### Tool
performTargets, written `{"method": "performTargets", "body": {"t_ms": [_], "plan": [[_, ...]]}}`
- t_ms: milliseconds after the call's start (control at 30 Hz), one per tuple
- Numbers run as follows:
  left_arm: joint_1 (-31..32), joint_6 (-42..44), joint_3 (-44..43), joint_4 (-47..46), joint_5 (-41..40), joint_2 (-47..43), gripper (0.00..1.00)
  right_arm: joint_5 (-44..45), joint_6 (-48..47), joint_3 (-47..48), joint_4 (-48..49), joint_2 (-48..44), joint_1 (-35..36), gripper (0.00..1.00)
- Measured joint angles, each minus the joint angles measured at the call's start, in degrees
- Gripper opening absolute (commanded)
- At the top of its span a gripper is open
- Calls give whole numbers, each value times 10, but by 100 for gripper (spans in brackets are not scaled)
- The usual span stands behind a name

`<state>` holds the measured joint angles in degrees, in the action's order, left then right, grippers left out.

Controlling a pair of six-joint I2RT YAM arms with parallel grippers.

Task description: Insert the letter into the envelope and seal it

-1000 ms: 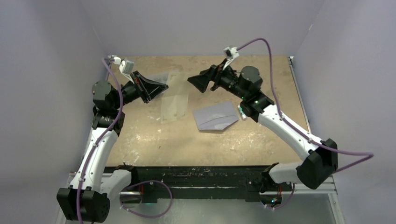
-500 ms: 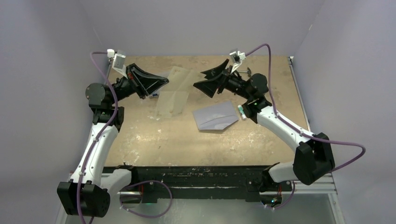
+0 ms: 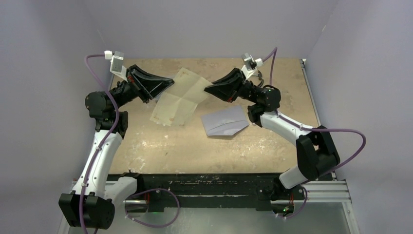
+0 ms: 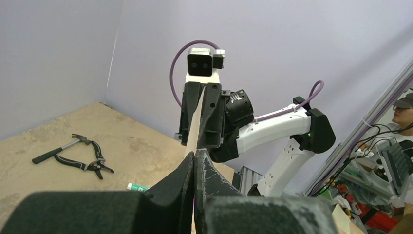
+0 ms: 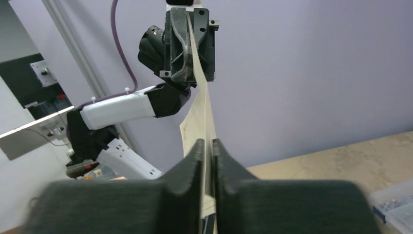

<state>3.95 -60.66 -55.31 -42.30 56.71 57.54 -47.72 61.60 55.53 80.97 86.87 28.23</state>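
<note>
The cream letter hangs in the air over the back of the table, stretched between both grippers. My left gripper is shut on its left edge, and in the left wrist view the sheet rises edge-on out of the closed fingertips of that gripper. My right gripper has the right edge pinched between jaws drawn close together; the right wrist view shows this gripper with the letter running up from it. The grey-lavender envelope lies flat on the table below the right gripper, untouched.
A small green-and-white tube lies just right of the envelope. A hammer and pliers lie on the table at the far side. A clear plastic compartment box sits below the left gripper. Purple walls enclose three sides.
The right gripper turned and moved to the letter's right edge and went from wide open to nearly closed on it. The left arm turned, and the letter now spreads out between both grippers.
</note>
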Motion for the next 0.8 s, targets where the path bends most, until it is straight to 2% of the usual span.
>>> {"method": "performTargets", "body": {"t_ms": [33,67,167,233,267,467,633,700,800], "plan": [[0,-2,0,-1,0,0,0,0,9,2,4,4,0,0],[0,-3,0,-1,-1,1,10,1,16,5,5,7,0,0],[1,4,0,10,-2,2,50,7,13,16,-21,5,0,0],[2,21,-4,46,-1,4,64,19,-7,25,-72,-7,0,0],[3,35,-9,68,-2,5,68,26,-21,30,-103,-15,0,0],[3,162,-33,258,-3,15,71,67,-110,59,-278,-73,-3,0],[3,237,-33,348,-3,25,70,63,-168,91,-388,-97,-8,0],[3,259,-33,368,-9,26,67,59,-189,106,-427,-99,-9,0],[3,275,-33,378,-13,26,57,47,-219,119,-485,-106,-9,0]]}}
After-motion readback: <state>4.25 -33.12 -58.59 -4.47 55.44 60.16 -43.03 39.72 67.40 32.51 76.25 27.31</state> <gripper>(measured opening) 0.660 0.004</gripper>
